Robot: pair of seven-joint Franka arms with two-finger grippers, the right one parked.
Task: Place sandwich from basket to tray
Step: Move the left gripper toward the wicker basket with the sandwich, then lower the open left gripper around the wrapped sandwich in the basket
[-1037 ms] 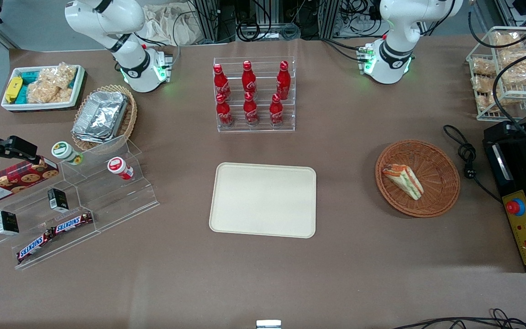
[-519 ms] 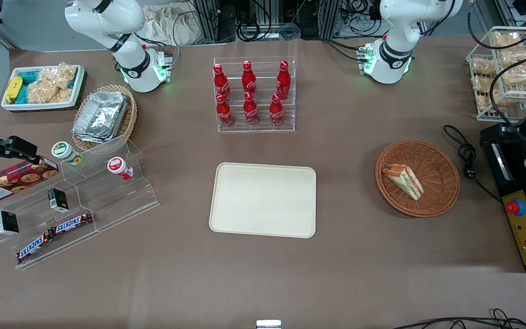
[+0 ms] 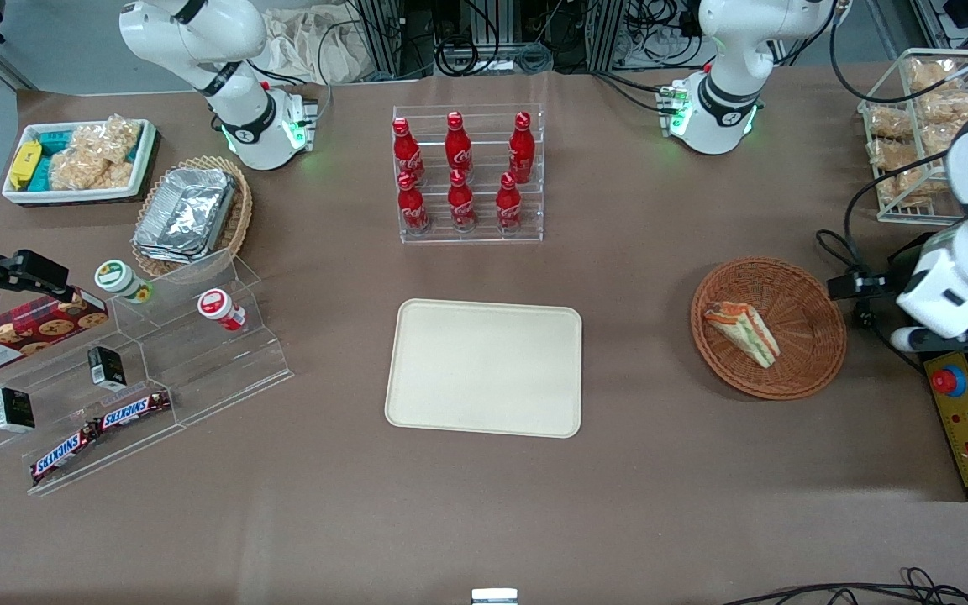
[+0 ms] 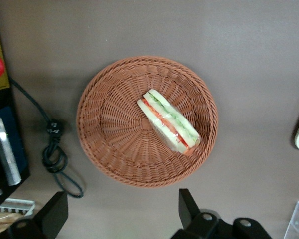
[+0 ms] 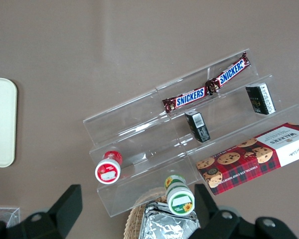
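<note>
Approach stage only, nothing moved yet.

Sandwich (image 3: 741,333) lying in the wicker basket (image 3: 812,290), wrapped, on the half of the bowl nearer the tray (image 3: 484,367); tray bare, well apart from the basket on the brown surface (image 3: 484,504), toward the parked arm's end. Tool (image 4: 123,219) spread wide and holding nothing, hanging above the basket's edge at the working arm's end, dark fingertips (image 4: 187,201) framing the rim in the wrist view, no contact with wrap or wicker. Left to do, by the look of it: descend over the wedge, close on it, lift clear, carry across, set down on the tray.
</note>
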